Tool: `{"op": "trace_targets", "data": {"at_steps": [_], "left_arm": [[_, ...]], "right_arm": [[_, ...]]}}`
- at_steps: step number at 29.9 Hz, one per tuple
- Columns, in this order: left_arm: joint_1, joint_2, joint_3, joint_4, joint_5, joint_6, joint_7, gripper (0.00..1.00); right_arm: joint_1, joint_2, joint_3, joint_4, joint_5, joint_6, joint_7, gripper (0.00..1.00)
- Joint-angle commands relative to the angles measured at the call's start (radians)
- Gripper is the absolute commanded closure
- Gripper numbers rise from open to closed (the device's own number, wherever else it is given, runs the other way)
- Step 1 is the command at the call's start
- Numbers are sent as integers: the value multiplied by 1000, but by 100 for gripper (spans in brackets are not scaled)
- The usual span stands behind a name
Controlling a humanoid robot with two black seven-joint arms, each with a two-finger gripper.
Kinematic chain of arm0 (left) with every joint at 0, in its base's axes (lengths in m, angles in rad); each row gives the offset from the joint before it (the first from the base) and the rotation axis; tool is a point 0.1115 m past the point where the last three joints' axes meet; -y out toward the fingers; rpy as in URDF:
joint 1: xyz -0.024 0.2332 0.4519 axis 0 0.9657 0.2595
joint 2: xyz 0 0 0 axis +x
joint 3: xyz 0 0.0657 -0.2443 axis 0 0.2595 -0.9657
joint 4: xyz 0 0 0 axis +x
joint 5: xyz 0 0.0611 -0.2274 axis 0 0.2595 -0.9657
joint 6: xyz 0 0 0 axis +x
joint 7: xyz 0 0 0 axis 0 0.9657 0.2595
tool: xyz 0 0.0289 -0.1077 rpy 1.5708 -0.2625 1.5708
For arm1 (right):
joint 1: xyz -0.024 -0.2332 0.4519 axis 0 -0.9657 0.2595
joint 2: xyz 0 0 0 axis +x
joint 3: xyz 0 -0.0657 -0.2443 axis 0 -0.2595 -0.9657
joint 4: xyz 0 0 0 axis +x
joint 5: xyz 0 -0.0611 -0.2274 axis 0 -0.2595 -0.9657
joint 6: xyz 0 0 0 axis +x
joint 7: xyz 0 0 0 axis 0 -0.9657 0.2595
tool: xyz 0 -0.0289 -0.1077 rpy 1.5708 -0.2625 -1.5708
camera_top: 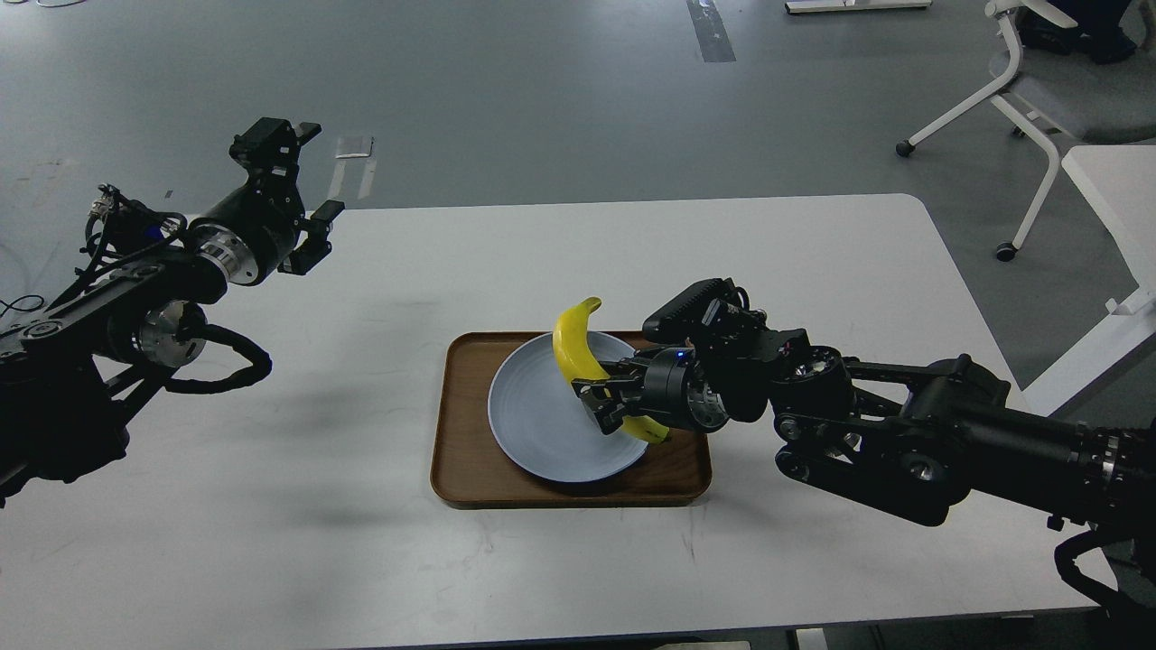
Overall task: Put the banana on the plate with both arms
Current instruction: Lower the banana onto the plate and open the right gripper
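The yellow banana (573,345) stands tilted over the right side of the pale blue-grey plate (533,424), its upper tip pointing up and right. My right gripper (601,403) is shut on the banana's lower half, just above the plate's right edge. The plate lies in a brown wooden tray (470,469). My left gripper (302,194) is open and empty, held in the air above the table's far left edge, well away from the plate.
The white table (813,271) carries only the tray. A white chair (1039,99) and the corner of another white table (1115,190) stand at the right, beyond the table's edge. Grey floor lies behind.
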Motion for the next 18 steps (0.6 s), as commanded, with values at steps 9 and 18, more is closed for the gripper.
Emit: {"op": "trace_targets", "data": {"at_steps": [9,18], "left_arm": [[0,4,2,0,2,-2,2,2],[-1,-5,2,0,0,-10,5,2]], "right_arm": [[-9,35,19,5,199,-38,-4,1],[-9,51,345,-48,461,-65,-37,0]]}}
